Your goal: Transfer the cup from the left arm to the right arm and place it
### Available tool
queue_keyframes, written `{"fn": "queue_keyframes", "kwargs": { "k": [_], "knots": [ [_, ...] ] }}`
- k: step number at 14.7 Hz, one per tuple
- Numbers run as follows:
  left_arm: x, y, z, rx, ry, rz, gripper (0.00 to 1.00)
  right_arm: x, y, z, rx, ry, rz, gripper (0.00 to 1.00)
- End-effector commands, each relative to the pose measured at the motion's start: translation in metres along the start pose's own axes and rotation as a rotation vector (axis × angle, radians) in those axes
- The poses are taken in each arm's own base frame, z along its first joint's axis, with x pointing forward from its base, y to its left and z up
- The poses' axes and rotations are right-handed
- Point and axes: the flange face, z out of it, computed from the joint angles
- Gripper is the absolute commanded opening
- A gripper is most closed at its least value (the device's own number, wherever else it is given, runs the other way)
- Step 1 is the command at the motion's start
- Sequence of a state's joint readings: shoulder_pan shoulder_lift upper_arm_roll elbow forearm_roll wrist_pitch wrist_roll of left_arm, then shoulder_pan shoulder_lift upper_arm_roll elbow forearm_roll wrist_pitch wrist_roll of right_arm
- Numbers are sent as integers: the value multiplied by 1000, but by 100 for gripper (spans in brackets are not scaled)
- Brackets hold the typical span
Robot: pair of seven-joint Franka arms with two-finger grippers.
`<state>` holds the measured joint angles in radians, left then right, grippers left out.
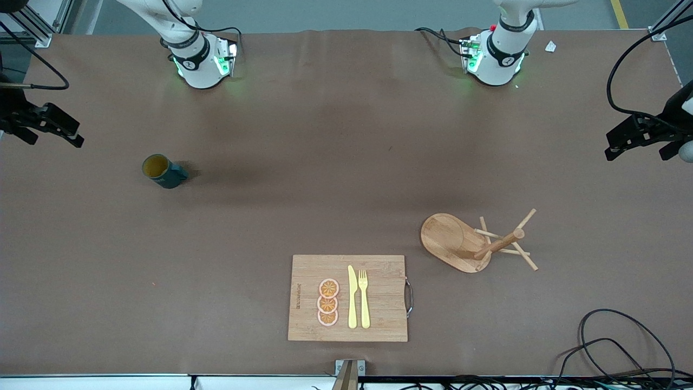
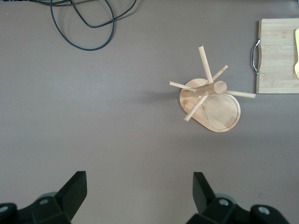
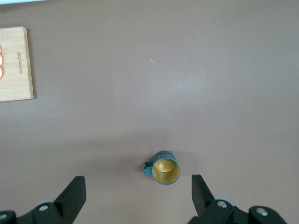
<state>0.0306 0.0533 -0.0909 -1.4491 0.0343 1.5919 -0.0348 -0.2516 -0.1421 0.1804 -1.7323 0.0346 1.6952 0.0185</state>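
The cup [image 1: 164,171], a small dark teal mug with a yellowish inside, stands upright on the brown table toward the right arm's end. In the right wrist view the cup [image 3: 165,170] shows far below, mouth up, closer to one finger than the other. My right gripper [image 1: 54,130] hangs high over that end of the table, open and empty [image 3: 138,182]. My left gripper [image 1: 617,143] hangs high over the left arm's end, also open with nothing between its fingers [image 2: 140,179]. Neither gripper touches the cup.
A wooden peg rack [image 1: 471,244] on an oval base stands toward the left arm's end, also seen below the left gripper [image 2: 210,98]. A wooden cutting board [image 1: 379,319] near the front camera carries a yellow knife, a fork and orange slices. Black cables [image 1: 612,346] lie at the table's corner.
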Motion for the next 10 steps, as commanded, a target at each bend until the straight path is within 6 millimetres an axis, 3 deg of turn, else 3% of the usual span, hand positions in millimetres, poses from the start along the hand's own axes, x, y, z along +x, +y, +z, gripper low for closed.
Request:
{"fn": "queue_keyframes", "kwargs": {
  "k": [1,10],
  "knots": [
    [-2,2,-5,10,-1,2,100,1,3,-24,-11,-6,-8,100],
    [-1,2,-8,9,5,3,100,0,3,-26,-9,-19,-16,100]
  ]
}}
